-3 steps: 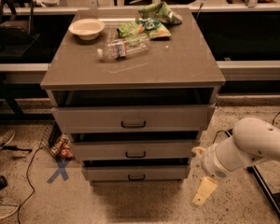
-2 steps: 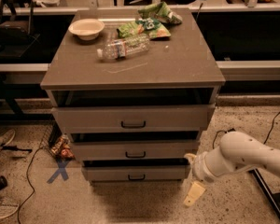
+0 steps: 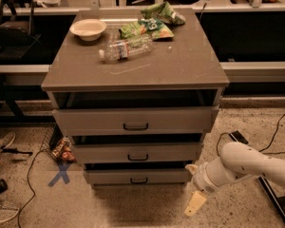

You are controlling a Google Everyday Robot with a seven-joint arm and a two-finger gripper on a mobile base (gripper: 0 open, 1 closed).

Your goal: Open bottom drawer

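Hand (image 3: 195,203) hangs low over the floor, at the end of the white arm (image 3: 247,167), holding nothing. It's wide open.

Bottom drawer (image 3: 109,176) is just up and to the left of the hand in view, apart from it. Its handle (image 3: 139,180) sits further left, at mid-front. Not yet contacted; drawer looks not yet pulled.

Risks, my read:
- Middle drawer (image 3: 104,153) has a near-identical handle right above. A slightly high approach grabs the wrong one.
- Handle is a small thin black bar close to the front, so there's little room to hook it. A shallow grip likely slips off on the pull.
- Hand comes in from the side, and an off-axis pull could rack the drawer in its slides.
- Arm is close to the cabinet's lower corner, so it could clip it while swinging in.

Materials: flat matte grey-beige fronts, hard edges, dark gaps above each. Speckled hard floor. Further up on the desk (image 3: 190,70) are a pale bowl (image 3: 88,28), a clear plastic bottle (image 3: 126,48) lying on its side, and crinkly green snack bags (image 3: 154,23). A hard jerk could roll the bottle.
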